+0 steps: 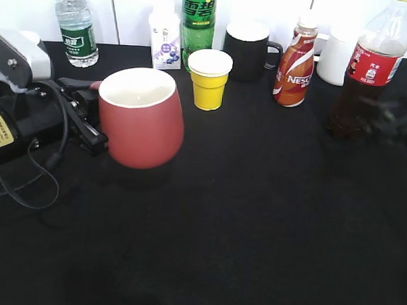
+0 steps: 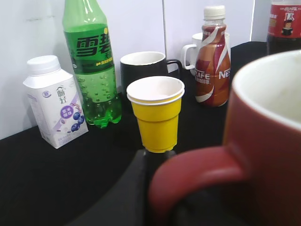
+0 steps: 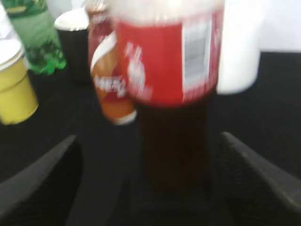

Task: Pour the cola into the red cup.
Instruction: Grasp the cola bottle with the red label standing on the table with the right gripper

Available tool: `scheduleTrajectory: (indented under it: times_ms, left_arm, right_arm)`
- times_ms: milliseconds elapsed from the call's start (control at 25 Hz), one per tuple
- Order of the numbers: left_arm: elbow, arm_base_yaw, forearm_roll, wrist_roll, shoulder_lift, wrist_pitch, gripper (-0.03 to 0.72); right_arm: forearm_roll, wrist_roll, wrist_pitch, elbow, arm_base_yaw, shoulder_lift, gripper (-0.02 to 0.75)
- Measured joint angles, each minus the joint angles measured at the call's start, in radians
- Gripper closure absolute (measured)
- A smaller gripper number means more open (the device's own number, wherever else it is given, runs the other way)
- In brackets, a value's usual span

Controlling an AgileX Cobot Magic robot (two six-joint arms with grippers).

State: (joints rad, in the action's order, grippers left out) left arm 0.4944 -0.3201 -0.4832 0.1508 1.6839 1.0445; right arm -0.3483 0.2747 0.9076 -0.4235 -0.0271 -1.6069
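Observation:
The red cup (image 1: 141, 119) is held up, slightly tilted, above the left of the black table, white inside and empty. My left gripper (image 1: 92, 119) is at its handle; in the left wrist view the handle (image 2: 202, 172) sits against the black fingers (image 2: 157, 155), which are shut on it. The cola (image 1: 368, 72), with a red label and dark liquid, stands at the far right. My right gripper (image 1: 394, 124) is blurred beside its base. In the right wrist view the cola (image 3: 171, 94) stands between the two wide-open fingers (image 3: 149, 137), untouched.
Along the back stand a water bottle (image 1: 77, 29), a milk carton (image 1: 165, 39), a green soda bottle (image 1: 198, 24), a black mug (image 1: 248, 50), a Nescafe bottle (image 1: 294, 62) and a white mug (image 1: 334, 58). A yellow paper cup (image 1: 209, 78) stands between the two task objects.

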Motion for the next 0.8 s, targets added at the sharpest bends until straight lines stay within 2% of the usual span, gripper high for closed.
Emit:
scheduleTrajectory:
  times_ms: [200,640,720,800]
  left_arm:
    - [0.0,0.0,0.0,0.0,0.0,-0.002,0.634]
    - [0.0,0.0,-0.026,0.0,0.0,-0.003,0.631]
    - [0.0,0.0,-0.026,0.0,0.0,-0.003,0.631]
    - [0.0,0.0,-0.026,0.0,0.0,-0.003,0.631]
  right_arm:
    - [0.016,-0.023,0.002,-0.137,0.0,-0.116,0.066]
    - [-0.034,-0.026,0.008,-0.297,0.0,-0.198,0.07]
    - [-0.038,-0.026,0.009,-0.306,0.0,-0.205,0.104]
    - [-0.041,-0.027,0.009,-0.306,0.0,-0.206,0.186]
